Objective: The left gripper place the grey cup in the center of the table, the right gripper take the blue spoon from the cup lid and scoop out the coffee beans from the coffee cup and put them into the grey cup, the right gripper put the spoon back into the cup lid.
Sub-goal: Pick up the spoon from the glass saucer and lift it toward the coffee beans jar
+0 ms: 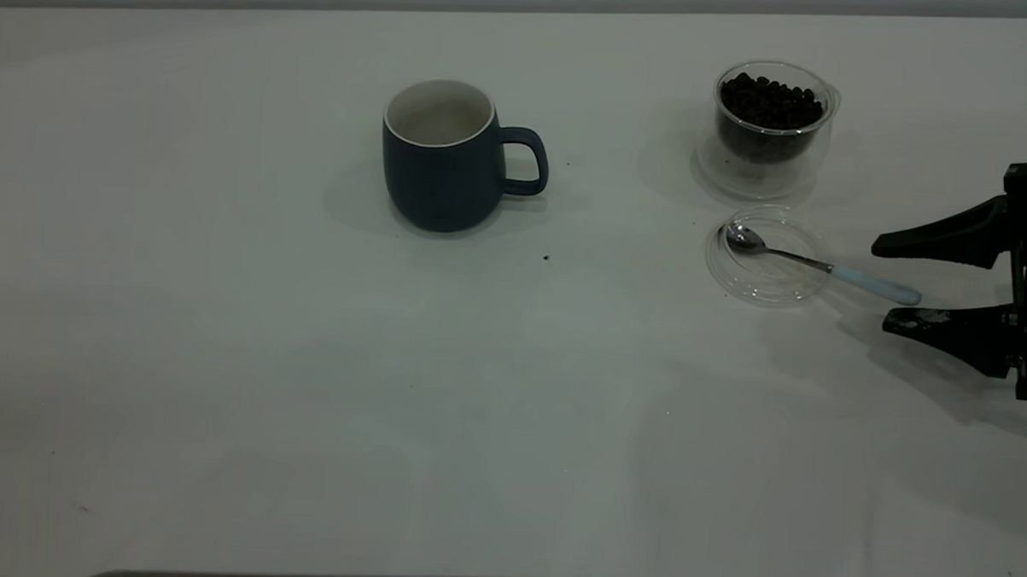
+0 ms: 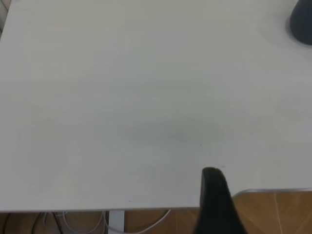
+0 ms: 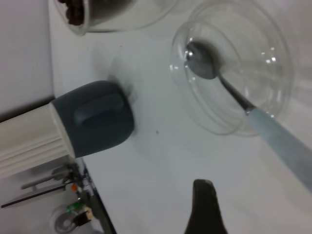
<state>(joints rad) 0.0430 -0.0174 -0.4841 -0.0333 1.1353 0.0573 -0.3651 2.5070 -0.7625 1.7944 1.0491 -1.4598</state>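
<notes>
Two end effectors belong to this rig, but only one shows clearly in the exterior view: the right end effector [image 1: 879, 284] enters at the right edge of the frame, its two black pointed fingers spread wide apart and holding nothing. It sits just beside the handle end of the blue spoon [image 1: 822, 266], not touching it. The spoon's metal bowl lies inside the clear cup lid [image 1: 765, 289], and its pale blue handle sticks out over the rim toward the right — resting low above the white tabletop [image 1: 304, 401]. Just above the lid in the frame stands the glass coffee cup [image 1: 769, 174], filled with a heap of dark coffee beans [image 1: 772, 103]. The grey cup [image 1: 441, 162] stands upright in the upper middle of the frame, well apart from the glass cup, its handle pointing right and its white inside showing. A single dark speck [image 1: 546, 258] lies between the mug and the lid. Of the left end effector, the left wrist view shows only one dark finger [image 2: 214, 200] over the tabletop's near edge, so I cannot tell how far it is open.
</notes>
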